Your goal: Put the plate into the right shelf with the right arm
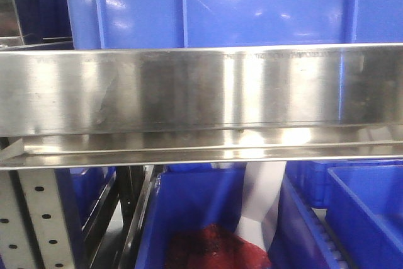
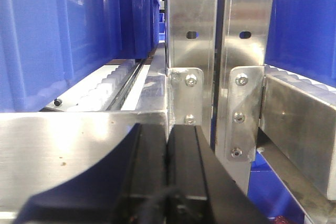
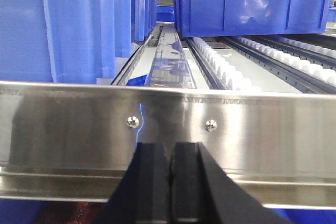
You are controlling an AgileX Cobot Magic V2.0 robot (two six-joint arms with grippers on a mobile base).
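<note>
The plate is not in view in any frame. The stainless-steel shelf fills all views: a long brushed rail [image 1: 201, 89] crosses the front view, and a riveted rail [image 3: 168, 124] crosses the right wrist view. My right gripper [image 3: 172, 148] is shut and empty, its black fingers pressed together right in front of that rail. My left gripper [image 2: 167, 129] is shut and empty, close to a perforated upright [image 2: 191, 51] and a lower rail [image 2: 68, 150].
Blue bins stand on the shelf: one large bin [image 1: 214, 4] above the rail, more [image 1: 365, 206] below, one [image 3: 252, 3] at the back on roller tracks [image 3: 226, 66]. A red thing [image 1: 208, 250] lies in a lower bin. Uprights with holes [image 1: 38, 218] stand at left.
</note>
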